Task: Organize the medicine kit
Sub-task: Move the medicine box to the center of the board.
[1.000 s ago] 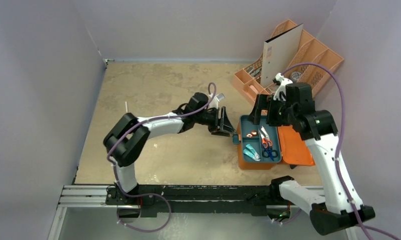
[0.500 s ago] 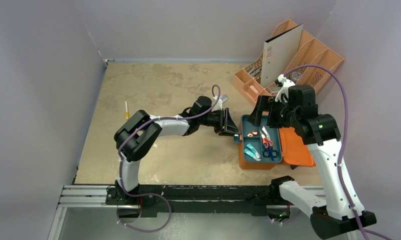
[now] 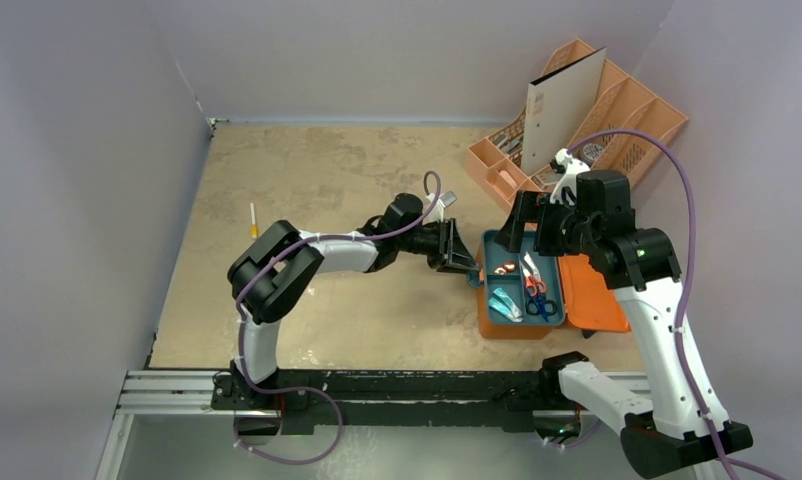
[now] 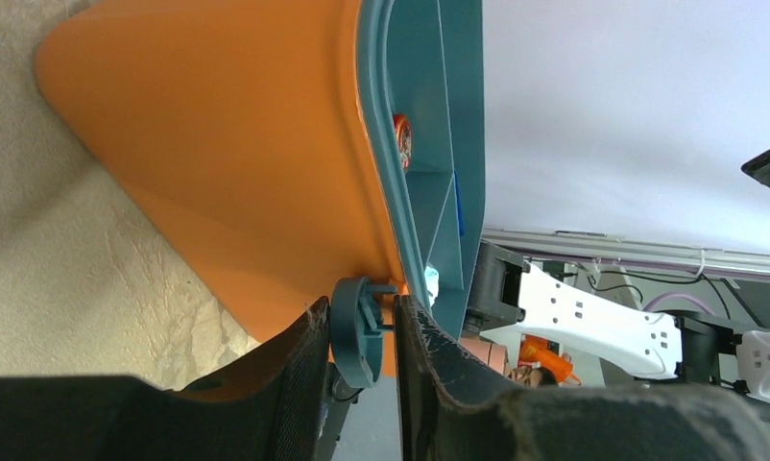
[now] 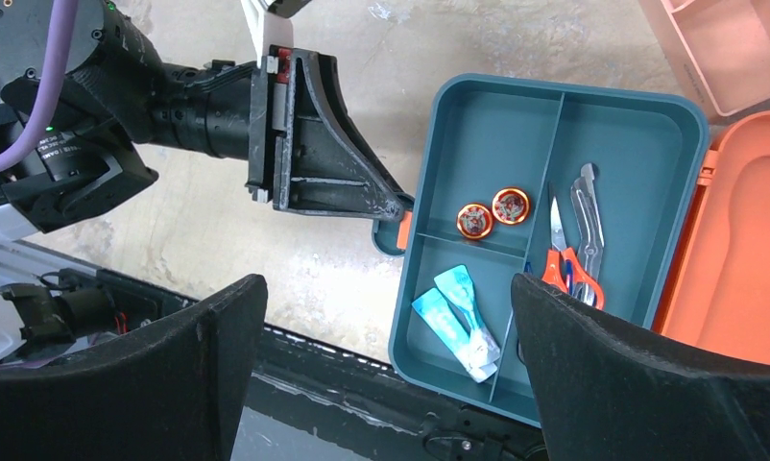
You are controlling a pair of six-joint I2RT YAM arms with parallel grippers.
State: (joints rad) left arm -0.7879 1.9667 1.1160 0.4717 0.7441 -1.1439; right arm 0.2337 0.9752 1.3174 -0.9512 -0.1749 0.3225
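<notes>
Top view: medicine kit [image 3: 589, 292] is seen open at table's right, lid laid flat. Tray [image 3: 489, 245] is part-stocked; closing is judged outstanding. Since 1 s ago, left gripper [image 3: 468, 268] was advanced to it.

Left wrist: jaws narrowed about latch [image 4: 357, 327]; firm grip cannot be told.

Right wrist: right gripper [image 5: 389, 288] is held wide, empty, above kit.

The medicine kit [image 4: 218, 163] is smooth orange plastic with a soft sheen, its inner tray [image 5: 477, 125] matt dark teal plastic and its latch [image 4: 357, 327] grey-blue plastic; the pads [image 4: 290, 384] of the left gripper [image 4: 360, 331] are black, rough and frayed at the edges. In the tray the scissors [image 5: 557, 240] have bright metal blades and glossy orange plastic handles, the two round discs [image 5: 492, 211] shine coppery, and the pale blue sachets [image 5: 458, 317] look like glossy film. The table [image 3: 327, 180] is matt mottled beige with a wrinkled, leathery grain; the far organizer [image 3: 637, 110] is matt peach plastic.
</notes>
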